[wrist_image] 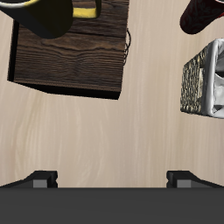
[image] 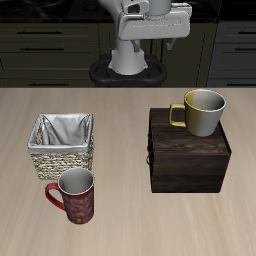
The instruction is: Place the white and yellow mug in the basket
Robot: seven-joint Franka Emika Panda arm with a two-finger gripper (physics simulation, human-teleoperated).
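Observation:
The white and yellow mug (image: 203, 112) stands upright on top of a dark brown wooden box (image: 188, 158), its yellow handle towards the basket side. The tan wicker basket (image: 62, 146) with shiny pale lining stands on the table beside the box and holds nothing. My gripper (image: 150, 28) hangs high at the table's back, apart from both, open and empty. In the wrist view the gripper (wrist_image: 112, 179) shows two fingertips wide apart; the mug (wrist_image: 52, 12) is cut off at the frame edge on the box (wrist_image: 70, 57), and the basket (wrist_image: 203, 79) is partly in view.
A dark red patterned mug (image: 74, 196) stands upright near the table's front edge, just in front of the basket; it also shows in the wrist view (wrist_image: 206, 13). Dark cabinets stand behind the table.

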